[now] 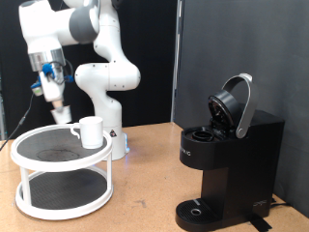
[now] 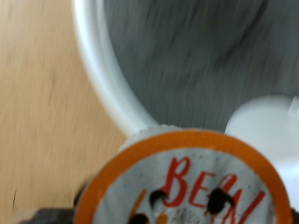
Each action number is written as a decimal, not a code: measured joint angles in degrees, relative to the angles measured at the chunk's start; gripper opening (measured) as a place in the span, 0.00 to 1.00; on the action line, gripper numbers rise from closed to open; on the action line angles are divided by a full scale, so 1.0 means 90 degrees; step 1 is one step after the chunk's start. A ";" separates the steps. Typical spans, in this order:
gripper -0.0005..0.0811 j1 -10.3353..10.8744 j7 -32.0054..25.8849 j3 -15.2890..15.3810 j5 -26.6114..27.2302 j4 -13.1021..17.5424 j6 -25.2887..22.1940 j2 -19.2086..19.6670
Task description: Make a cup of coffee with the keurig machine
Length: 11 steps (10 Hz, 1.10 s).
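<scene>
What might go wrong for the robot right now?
The gripper hangs above the white two-tier stand close to the white mug, so a careless swing might knock the mug off the top shelf. In the wrist view a coffee pod with an orange-rimmed lid fills the frame's lower part; if loosely held, it could drop. The Keurig machine stands apart, lid open, so carrying across risks a slip.

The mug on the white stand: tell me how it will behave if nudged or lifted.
The mug looks rigid and glossy, probably ceramic, so likely slippery and breakable if dropped. It stands upright near the rim of the stand, on its top tier, so a sideways push could tip it off. Its side handle probably shifts its balance slightly.
</scene>
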 joint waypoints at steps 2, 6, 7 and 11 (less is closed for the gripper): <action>0.46 0.0344 0.0008 0.0041 0.0622 0.0223 -0.0230 -0.0001; 0.46 0.0452 0.0031 0.0022 0.1059 0.0344 -0.0539 0.0071; 0.46 0.0609 0.0035 -0.0066 0.1612 0.0545 -0.0920 0.0177; 0.46 0.1150 0.0151 -0.0074 0.2993 0.1240 -0.1331 0.0631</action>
